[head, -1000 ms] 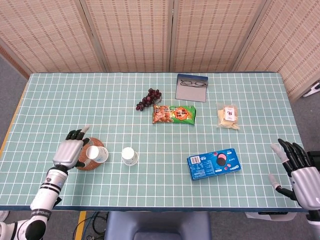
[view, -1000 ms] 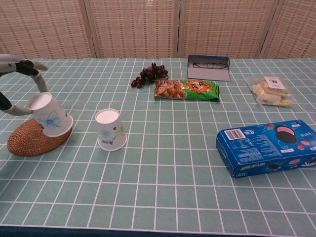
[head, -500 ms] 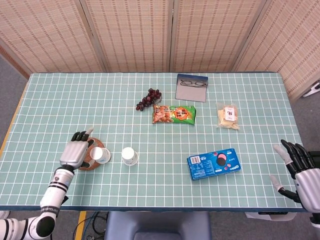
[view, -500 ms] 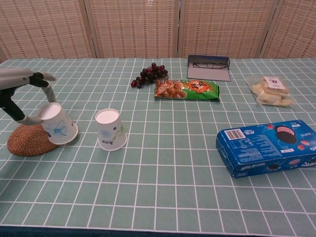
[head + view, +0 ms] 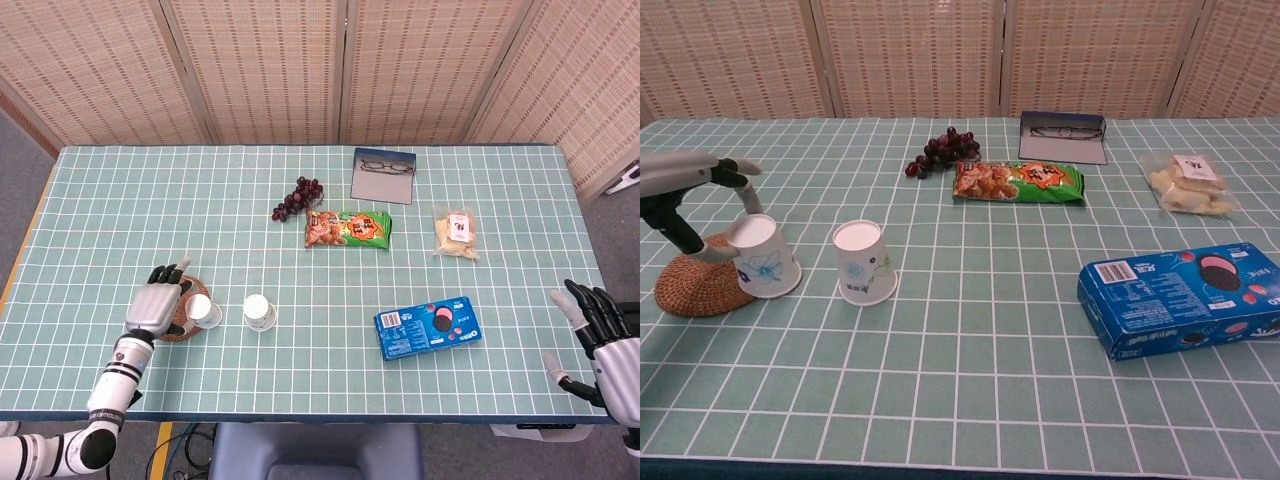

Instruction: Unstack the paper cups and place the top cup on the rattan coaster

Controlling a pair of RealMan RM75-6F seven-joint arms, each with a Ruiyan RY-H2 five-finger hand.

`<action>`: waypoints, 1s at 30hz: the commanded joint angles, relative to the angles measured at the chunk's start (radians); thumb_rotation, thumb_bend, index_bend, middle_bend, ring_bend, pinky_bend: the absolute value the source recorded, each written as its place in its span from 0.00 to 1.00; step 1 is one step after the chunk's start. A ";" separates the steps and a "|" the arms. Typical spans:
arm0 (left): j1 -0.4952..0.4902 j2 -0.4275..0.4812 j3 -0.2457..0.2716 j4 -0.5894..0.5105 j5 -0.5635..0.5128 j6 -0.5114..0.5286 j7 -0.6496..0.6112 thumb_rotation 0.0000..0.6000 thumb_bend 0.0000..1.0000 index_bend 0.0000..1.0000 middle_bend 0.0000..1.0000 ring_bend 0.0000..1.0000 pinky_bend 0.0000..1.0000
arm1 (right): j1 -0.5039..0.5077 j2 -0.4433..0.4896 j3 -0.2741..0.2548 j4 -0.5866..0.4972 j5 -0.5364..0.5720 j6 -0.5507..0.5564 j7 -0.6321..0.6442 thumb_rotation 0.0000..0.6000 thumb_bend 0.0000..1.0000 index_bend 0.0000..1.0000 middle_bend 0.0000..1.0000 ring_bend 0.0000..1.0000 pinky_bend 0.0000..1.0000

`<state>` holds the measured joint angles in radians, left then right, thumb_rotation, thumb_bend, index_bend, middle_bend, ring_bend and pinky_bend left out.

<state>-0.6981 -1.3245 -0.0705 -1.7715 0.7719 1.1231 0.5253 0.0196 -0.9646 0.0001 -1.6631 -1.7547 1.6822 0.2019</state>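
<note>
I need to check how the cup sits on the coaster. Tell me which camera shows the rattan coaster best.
The chest view: it shows the rattan coaster side-on, with the paper cup at its right edge beside the left hand. In the head view the coaster is small and mostly hidden under hand and cup.

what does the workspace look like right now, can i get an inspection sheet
surface: table under a green checked cloth.
job's things: two paper cups, both upside down and apart. The left cup leans on the right edge of the rattan coaster, not squarely on it. The second cup stands on the cloth to its right.
clutter: grapes, snack bag, glasses case, packet of biscuits, blue cookie box.
hands: left hand grips the left cup. Right hand holds nothing, fingers apart, off the table's right edge.
cables: some on the floor under the near edge.
surroundings: woven screen panels behind the table.
</note>
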 commanded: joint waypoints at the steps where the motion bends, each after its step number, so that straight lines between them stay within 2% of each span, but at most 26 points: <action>1: 0.001 -0.003 -0.002 0.002 0.004 -0.006 -0.005 1.00 0.30 0.38 0.00 0.00 0.00 | -0.001 0.000 0.000 0.001 0.000 0.002 0.003 1.00 0.34 0.06 0.00 0.00 0.00; 10: 0.012 0.008 -0.013 -0.039 0.019 0.016 0.003 1.00 0.30 0.22 0.00 0.00 0.00 | -0.001 0.000 0.000 0.002 -0.003 0.006 0.005 1.00 0.34 0.06 0.00 0.00 0.00; 15: 0.021 0.036 -0.016 -0.096 0.022 0.058 0.036 1.00 0.30 0.21 0.00 0.00 0.00 | -0.001 0.000 0.000 0.003 -0.003 0.006 0.004 1.00 0.34 0.06 0.00 0.00 0.00; 20: 0.047 0.093 -0.012 -0.202 0.057 0.141 0.074 1.00 0.30 0.21 0.00 0.00 0.00 | -0.001 -0.002 -0.002 0.003 -0.007 0.005 -0.005 1.00 0.34 0.06 0.00 0.00 0.00; 24: 0.098 0.149 0.015 -0.285 0.156 0.229 0.078 1.00 0.30 0.19 0.00 0.00 0.00 | -0.001 -0.006 -0.004 0.002 -0.010 0.002 -0.019 1.00 0.34 0.06 0.00 0.00 0.00; 27: 0.164 0.205 0.060 -0.345 0.277 0.320 0.073 1.00 0.30 0.18 0.00 0.00 0.00 | 0.001 -0.011 -0.005 -0.001 -0.009 -0.008 -0.037 1.00 0.34 0.06 0.00 0.00 0.00; 30: 0.259 0.266 0.127 -0.375 0.416 0.424 0.036 1.00 0.29 0.17 0.00 0.00 0.00 | 0.003 -0.019 -0.006 -0.007 -0.002 -0.024 -0.069 1.00 0.34 0.06 0.00 0.00 0.00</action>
<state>-0.5331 -1.1288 -0.0112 -2.0943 1.0618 1.4565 0.5890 0.0215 -0.9795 -0.0052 -1.6669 -1.7604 1.6652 0.1440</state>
